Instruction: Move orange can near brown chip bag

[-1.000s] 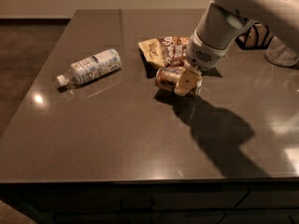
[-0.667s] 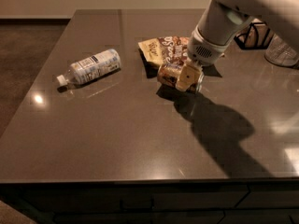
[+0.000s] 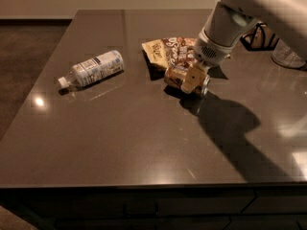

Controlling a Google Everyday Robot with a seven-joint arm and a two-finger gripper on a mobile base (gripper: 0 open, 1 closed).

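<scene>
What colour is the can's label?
Orange-brown with gold patterning, best in camera view; the gripper is at the orange can.

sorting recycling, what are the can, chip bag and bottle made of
The orange can looks like metal, likely aluminium: shiny silver end. The brown chip bag seems thin glossy plastic film, crinkled. The bottle is clear plastic with a white label. The pincer is at the can.

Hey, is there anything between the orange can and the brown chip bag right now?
Nothing visible. The small orange-brown metal can, lying on its side at the pincer, sits just in front of the flat crinkled brown chip bag. The clear plastic bottle lies off to the side.
</scene>
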